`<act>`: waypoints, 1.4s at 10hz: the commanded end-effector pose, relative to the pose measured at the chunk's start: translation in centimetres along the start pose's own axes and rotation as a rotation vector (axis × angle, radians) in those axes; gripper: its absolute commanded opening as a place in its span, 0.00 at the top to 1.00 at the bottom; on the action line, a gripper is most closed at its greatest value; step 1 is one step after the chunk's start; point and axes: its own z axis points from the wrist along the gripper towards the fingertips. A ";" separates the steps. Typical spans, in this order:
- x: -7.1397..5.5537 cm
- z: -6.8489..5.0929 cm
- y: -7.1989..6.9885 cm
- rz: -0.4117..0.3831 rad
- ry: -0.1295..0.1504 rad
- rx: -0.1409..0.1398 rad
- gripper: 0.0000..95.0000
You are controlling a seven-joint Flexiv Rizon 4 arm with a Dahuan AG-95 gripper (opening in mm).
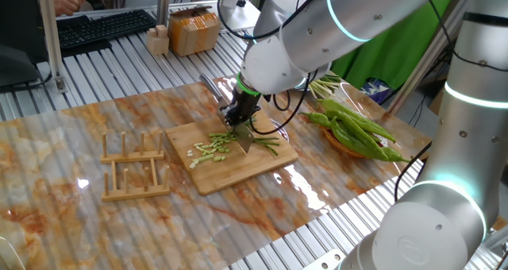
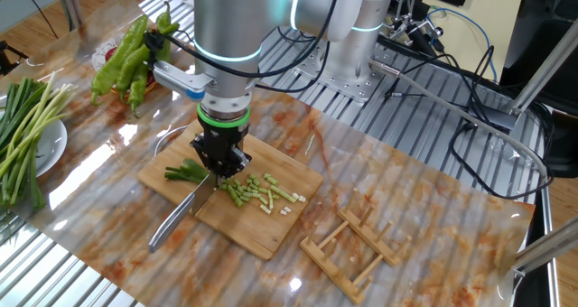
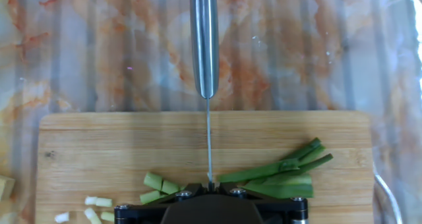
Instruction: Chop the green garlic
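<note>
Table (image 1: pixel 63 103): ribbed aluminium slats, partly covered by a glossy marbled orange-and-white sheet (image 1: pixel 79 143) (lamp glare on it). Far edge: black keyboard (image 1: pixel 103 28), upright metal posts (image 1: pixel 51 40), small cardboard box (image 1: pixel 193 30). Green cloth (image 1: pixel 397 40) hangs behind. Wood floor (image 2: pixel 45 18) beyond the table; black cables (image 2: pixel 452 63) trail across the slats.

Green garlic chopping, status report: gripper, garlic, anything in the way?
Gripper shut on knife, blade down on cutting board. Green garlic partly chopped; dark leafy ends uncut. Nothing obstructing.
</note>
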 end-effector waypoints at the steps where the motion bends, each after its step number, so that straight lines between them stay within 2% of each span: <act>1: 0.0 -0.4 0.1 -0.008 0.007 -0.007 1.00; 8: -0.3 -1.3 0.0 -0.021 0.014 0.016 1.00; 14: -0.5 -2.3 -1.2 -0.043 0.017 0.026 1.00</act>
